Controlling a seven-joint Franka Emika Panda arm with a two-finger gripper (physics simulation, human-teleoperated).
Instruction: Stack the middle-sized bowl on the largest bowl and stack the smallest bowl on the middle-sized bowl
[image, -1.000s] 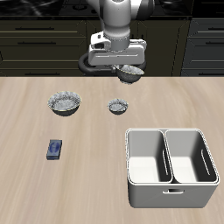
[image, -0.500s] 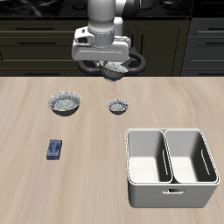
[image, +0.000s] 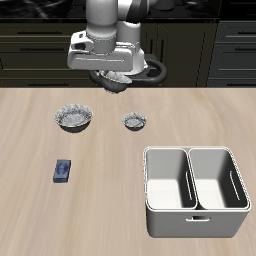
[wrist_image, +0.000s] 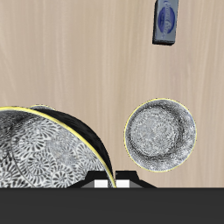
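Your gripper (image: 113, 84) hangs high above the table's back portion, jaws closed on the rim of the middle-sized bowl (image: 114, 83), which rides off the surface beneath the fingers. Wrist view confirms the hold: that bowl (wrist_image: 44, 150) fills much of the near field, speckled interior facing the camera, pressed against the finger bases. The largest bowl (image: 75, 119) sits on the table (image: 120, 200), nearer the front edge than your gripper and offset to one side of it; in the wrist view it (wrist_image: 163, 135) lies just beside the carried bowl, not under it. The smallest bowl (image: 135, 122) rests on the table near the largest, apart from it. A small blue block (image: 63, 171) lies nearer the front edge, and a white two-compartment bin (image: 195, 190) stands toward the front.
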